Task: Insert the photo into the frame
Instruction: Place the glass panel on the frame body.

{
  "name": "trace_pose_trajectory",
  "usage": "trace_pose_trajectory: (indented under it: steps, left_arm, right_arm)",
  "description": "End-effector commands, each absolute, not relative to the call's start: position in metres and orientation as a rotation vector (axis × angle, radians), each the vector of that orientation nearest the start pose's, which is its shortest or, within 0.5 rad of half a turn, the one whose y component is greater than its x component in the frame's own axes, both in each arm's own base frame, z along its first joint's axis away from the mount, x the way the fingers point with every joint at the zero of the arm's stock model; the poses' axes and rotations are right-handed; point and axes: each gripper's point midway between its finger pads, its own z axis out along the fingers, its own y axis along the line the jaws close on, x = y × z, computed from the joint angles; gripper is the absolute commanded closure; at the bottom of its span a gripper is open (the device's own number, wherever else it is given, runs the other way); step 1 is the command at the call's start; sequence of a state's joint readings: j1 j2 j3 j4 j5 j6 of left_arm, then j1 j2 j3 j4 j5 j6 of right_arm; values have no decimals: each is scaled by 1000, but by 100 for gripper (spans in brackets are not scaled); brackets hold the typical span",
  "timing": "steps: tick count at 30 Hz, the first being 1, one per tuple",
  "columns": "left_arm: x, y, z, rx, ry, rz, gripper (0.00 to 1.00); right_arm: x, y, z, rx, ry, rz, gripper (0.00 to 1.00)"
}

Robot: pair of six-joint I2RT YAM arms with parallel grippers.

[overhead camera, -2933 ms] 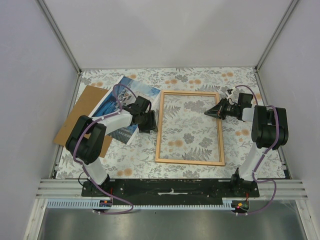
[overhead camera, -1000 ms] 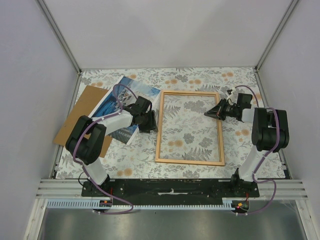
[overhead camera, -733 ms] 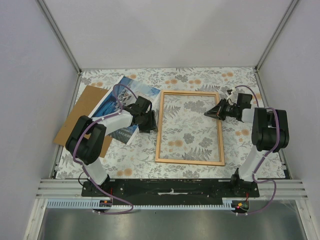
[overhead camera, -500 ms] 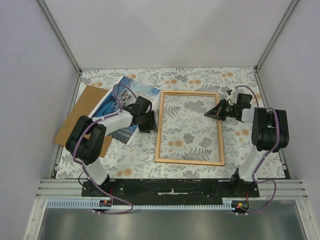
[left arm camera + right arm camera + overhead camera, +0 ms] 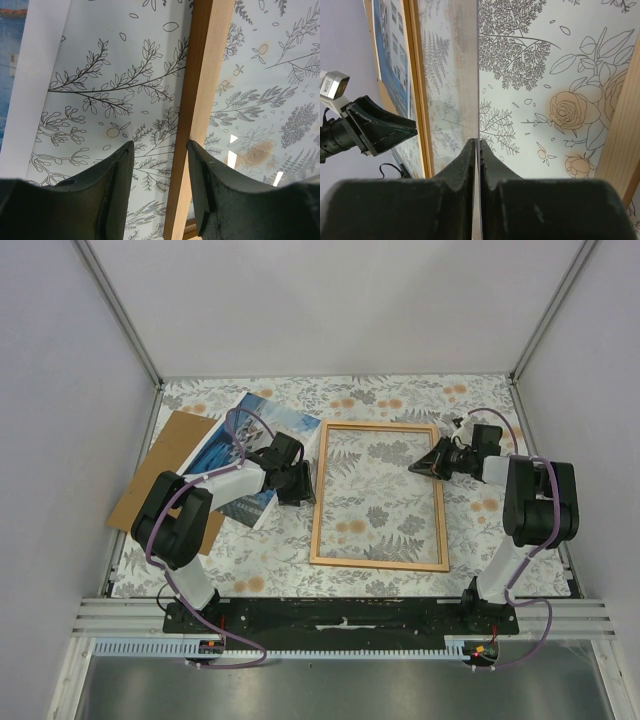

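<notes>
From the top camera, the frame (image 5: 318, 502) is lying flat in the middle of the floral tablecloth (image 5: 400, 395), with the cloth's pattern showing through its opening. The photo (image 5: 268, 425) is lying picture-side up just left of the frame and outside it. It is turned at an angle and is partly overlapping a brown backing board (image 5: 160, 465). The left arm is reaching across the print, and the left gripper (image 5: 300, 480) is sitting close to the frame's left rail. The right gripper (image 5: 418, 466) is pointing leftward over the frame's upper right part.

In the left wrist camera, the left gripper (image 5: 160, 146) is standing open, its two dark fingers (image 5: 116, 190) well apart with tablecloth and the frame's rail showing between them. The frame's wooden rail (image 5: 205, 75) is running just beside the right-hand finger. The photo's white border (image 5: 35, 85) is showing at the left edge of the view, clear of the fingers.

In the right wrist camera, the right gripper (image 5: 478, 143) is holding its jaws almost together, with only a hairline slit between them. A pale, hazy strip (image 5: 465, 70) is running up from the tips, and it cannot be told whether anything is pinched there. Frame rails are crossing the view at left (image 5: 417, 75) and lower right. The blue print (image 5: 390, 50) is lying beyond the left rail.
</notes>
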State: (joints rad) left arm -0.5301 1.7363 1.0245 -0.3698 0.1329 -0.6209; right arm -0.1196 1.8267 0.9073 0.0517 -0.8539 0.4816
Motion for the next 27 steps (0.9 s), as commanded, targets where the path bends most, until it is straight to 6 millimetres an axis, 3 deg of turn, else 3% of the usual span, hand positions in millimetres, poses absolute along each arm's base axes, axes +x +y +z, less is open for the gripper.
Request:
trace_pose_trajectory:
  steps: [1,13,27]
  left_arm:
    - [303,-230,33,-95,2727,-511,46]
    - [303,-229,33,-94,2725,-505,46]
    - [302,-228,33,-93,2724,-503,46]
  right_arm:
    - [390,105,81,221,2261,1204,90]
    - [387,118,108,149,2154,1336,93]
    - [387,118,110,138,2151,1340,94]
